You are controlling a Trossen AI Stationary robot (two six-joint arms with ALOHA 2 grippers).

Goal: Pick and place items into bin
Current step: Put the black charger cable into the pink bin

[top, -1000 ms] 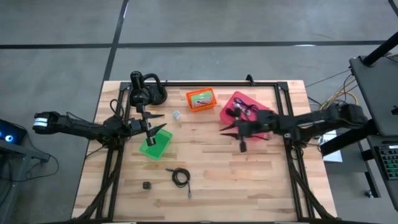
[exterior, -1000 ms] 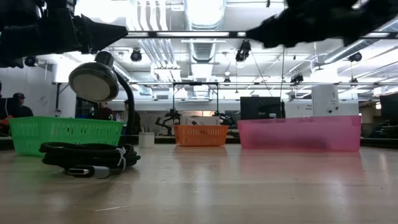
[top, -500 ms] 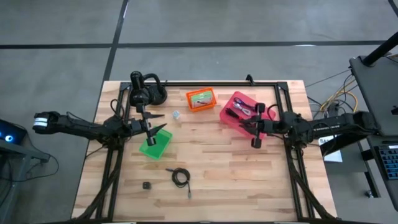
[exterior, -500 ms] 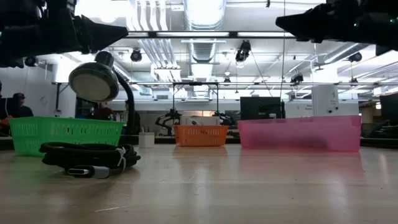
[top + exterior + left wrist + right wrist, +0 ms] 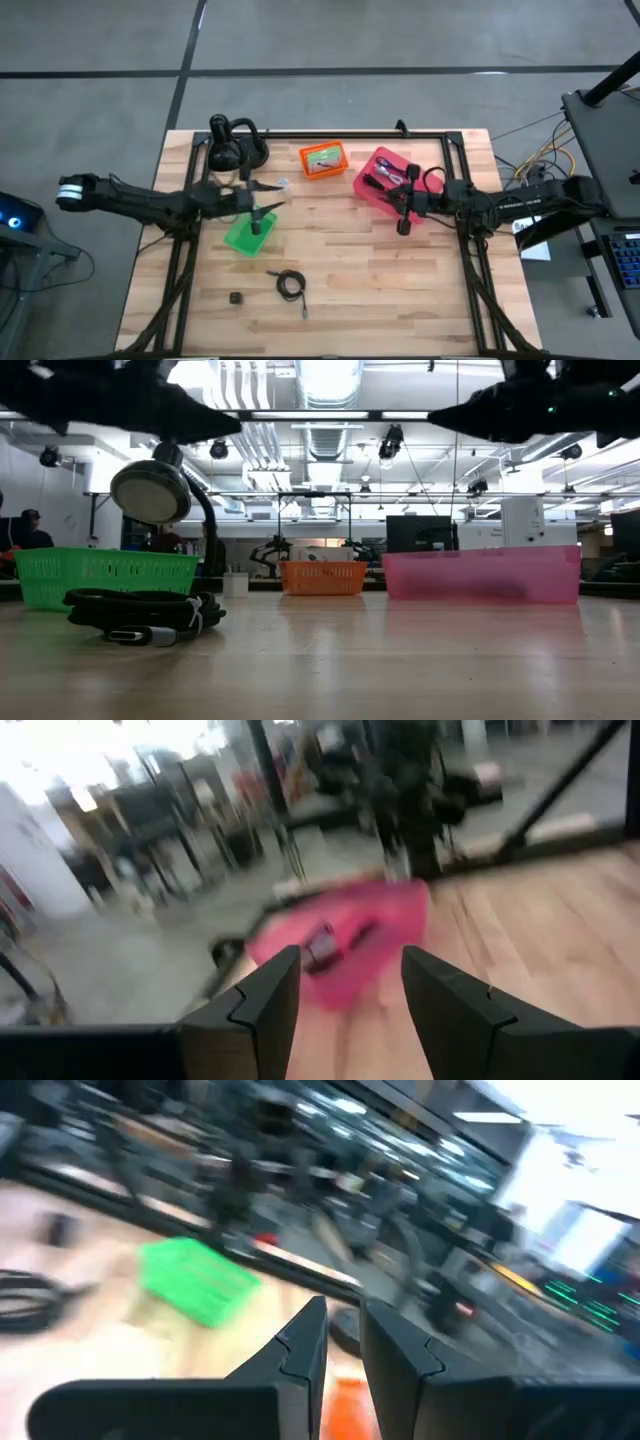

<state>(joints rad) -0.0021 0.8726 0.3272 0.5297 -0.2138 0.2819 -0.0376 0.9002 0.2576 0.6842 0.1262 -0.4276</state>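
Wooden slatted table [image 5: 400, 290], three bins on it.

- Green plastic mesh bin [image 5: 243, 233], toward the left edge: contents not discernible.
- Orange plastic mesh bin [image 5: 323, 158], at the middle of the far edge: holds a slim green packet [image 5: 322, 160].
- Pink plastic bin [image 5: 375, 180], toward the far right corner: holds dark cable pieces, details too small to tell.
- Coiled black cable [image 5: 291, 285], loose on the table near the front edge: not yet binned.
- Tiny black block [image 5: 236, 298], loose beside that cable, toward the front left: not yet binned.
- Tiny white piece [image 5: 283, 184], loose between green and orange bins: not yet binned.
- Left hand [image 5: 264, 201], raised over the green bin's far end: fingers spread, empty.
- Right hand [image 5: 404, 212], at the pink bin's near edge: fingers nearly together, nothing seen between them.

Judgement: partly done; at least three loose items remain.
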